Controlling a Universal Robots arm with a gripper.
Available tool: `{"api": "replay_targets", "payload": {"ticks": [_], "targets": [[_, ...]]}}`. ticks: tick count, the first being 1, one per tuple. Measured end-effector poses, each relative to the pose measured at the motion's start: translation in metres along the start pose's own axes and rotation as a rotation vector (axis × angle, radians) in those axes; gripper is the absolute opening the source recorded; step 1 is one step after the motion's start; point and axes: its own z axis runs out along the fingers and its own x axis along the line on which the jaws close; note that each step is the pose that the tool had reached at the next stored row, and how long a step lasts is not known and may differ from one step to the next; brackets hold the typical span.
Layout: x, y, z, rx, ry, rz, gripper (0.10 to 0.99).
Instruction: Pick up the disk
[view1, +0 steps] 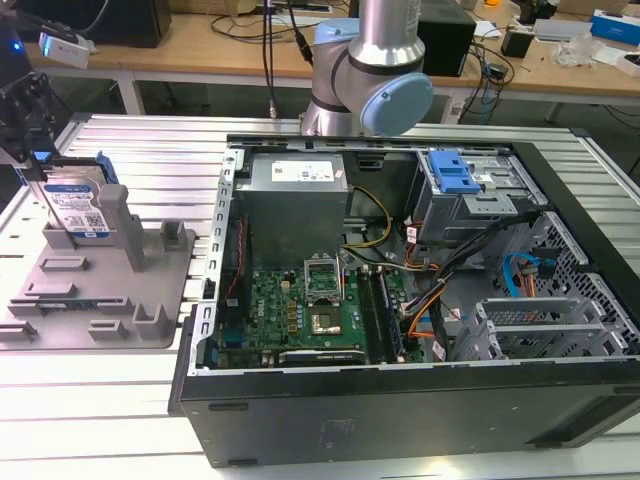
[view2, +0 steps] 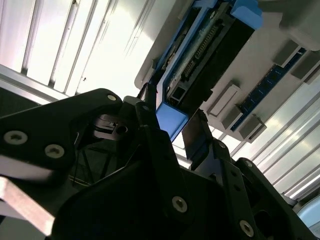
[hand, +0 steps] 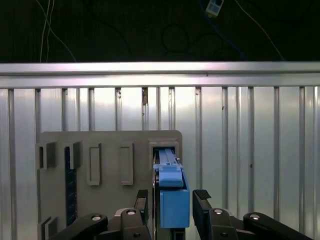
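At the exterior view's left, the disk (view1: 78, 208) is straddled by the open claw (hand: 172, 196); closed off-centre, the disk could be jammed in its holder tray (view1: 160, 300).

The work surface was a metal table (view1: 140, 150) of ribbed silver slats, evenly lit in the exterior view and throwing back a strong white glare in the second wrist view. Behind it, in the exterior view, stood a long wooden workbench (view1: 185, 52) on a pale frame, carrying loose cables (view1: 232, 25), a black box (view1: 447, 40) and, toward the exterior view's right, a blue-and-white carton (view1: 615, 25). In the first wrist view the floor (hand: 125, 30) beyond the table's edge rail was dark, with thin wires trailing across it.
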Motion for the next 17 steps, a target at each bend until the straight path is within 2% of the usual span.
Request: {"api": "replay_targets", "payload": {"ticks": [10, 17], "targets": [[0.0000, 0.0000, 0.0095, 0.000, 0.0001, 0.000, 0.482], [-0.0002, 0.0000, 0.0130, 0.000, 0.0001, 0.000, 0.482]]}}
